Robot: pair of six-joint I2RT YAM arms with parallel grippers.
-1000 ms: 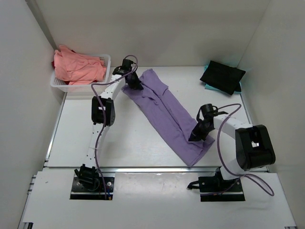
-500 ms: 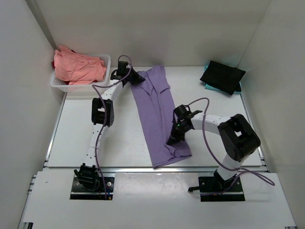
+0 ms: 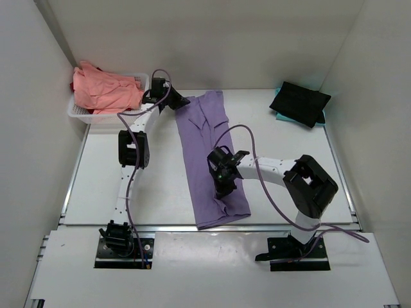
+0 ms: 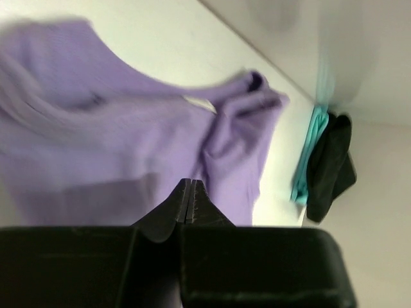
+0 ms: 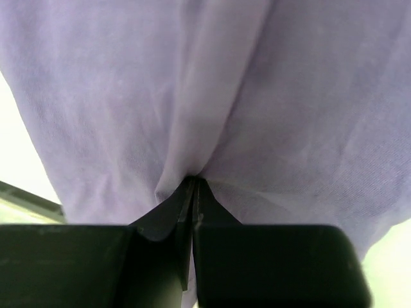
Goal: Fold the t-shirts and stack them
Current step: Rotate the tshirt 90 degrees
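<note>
The lavender t-shirt (image 3: 202, 144) lies in a long strip mid-table, only part folded; the left gripper (image 3: 182, 102) pinches its far corner, the right gripper (image 3: 222, 187) a crease near the hem. The black t-shirt (image 3: 299, 102) sits folded far right, and the salmon t-shirts (image 3: 103, 90) wait in the basket (image 3: 145, 81)

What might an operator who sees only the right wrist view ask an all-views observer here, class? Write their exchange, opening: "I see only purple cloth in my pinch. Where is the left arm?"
Observer: The left gripper is shut on the lavender t-shirt at its far left corner.
Operator: Anything folded yet?
Observer: A black t-shirt lies folded on a teal one, far right.
Operator: More waiting?
Observer: Salmon-pink t-shirts fill the white basket, far left.
</note>
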